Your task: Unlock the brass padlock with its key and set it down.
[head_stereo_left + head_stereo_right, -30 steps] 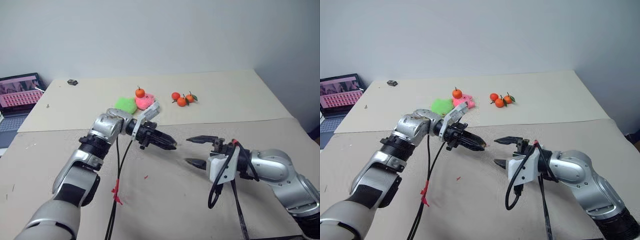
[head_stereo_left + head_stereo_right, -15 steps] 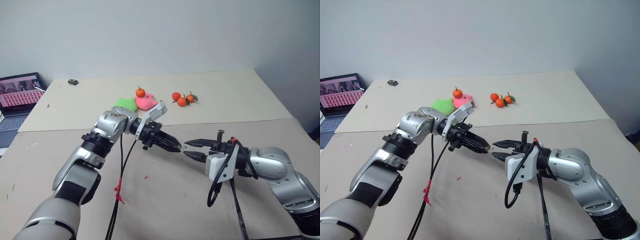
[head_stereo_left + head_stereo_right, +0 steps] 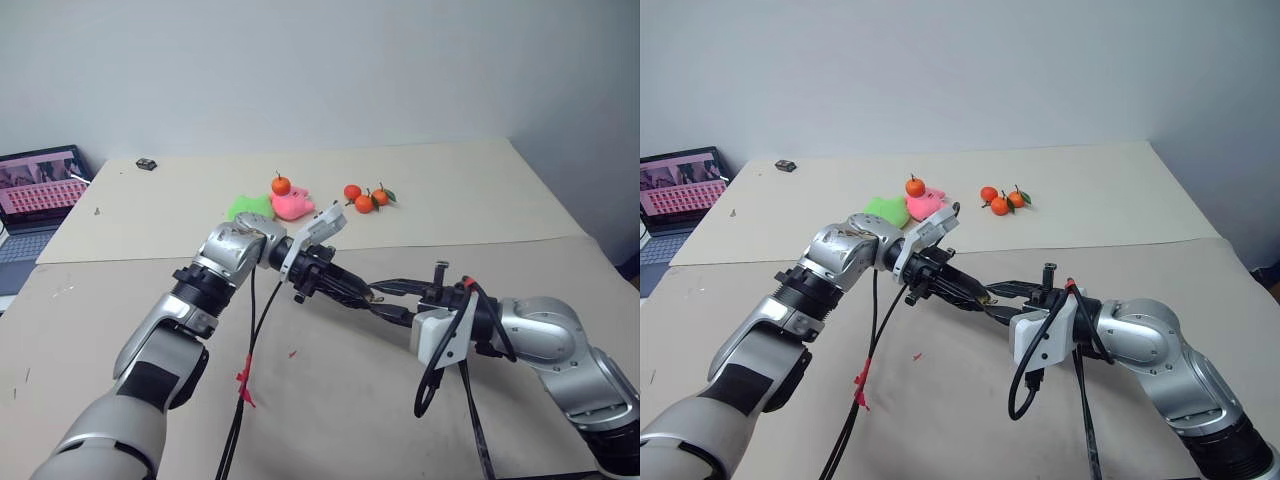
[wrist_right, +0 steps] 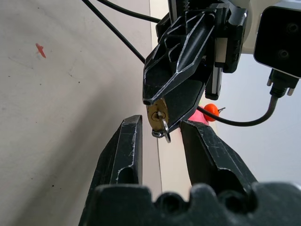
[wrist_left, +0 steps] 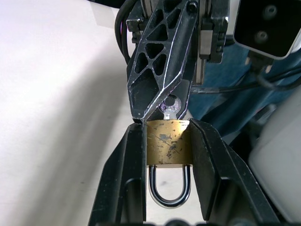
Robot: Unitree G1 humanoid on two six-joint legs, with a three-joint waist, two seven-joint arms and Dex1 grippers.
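Observation:
My left gripper (image 5: 168,125) is shut on the brass padlock (image 5: 168,143), clamping its body from both sides, with the silvery shackle pointing back toward the wrist. A small silvery key (image 5: 170,104) sticks out of the padlock's keyhole end. Both grippers meet above the middle of the table, tip to tip. My right gripper (image 4: 161,121) stands open by a narrow gap, one finger on each side of the key (image 4: 163,132). I see no contact between those fingers and the key. In the head view the left gripper (image 3: 358,295) and right gripper (image 3: 378,300) overlap, and the padlock is hidden between them.
At the back of the table lie three oranges (image 3: 364,198), a pink toy (image 3: 292,206) with an orange (image 3: 281,185) on it, and a green toy (image 3: 250,207). A laptop (image 3: 40,185) stands far left. Black cables (image 3: 245,370) hang under the left arm.
My right gripper's fingers narrowed from wide apart to a small gap. My left gripper carried the padlock to the right until its key end came between the right fingers.

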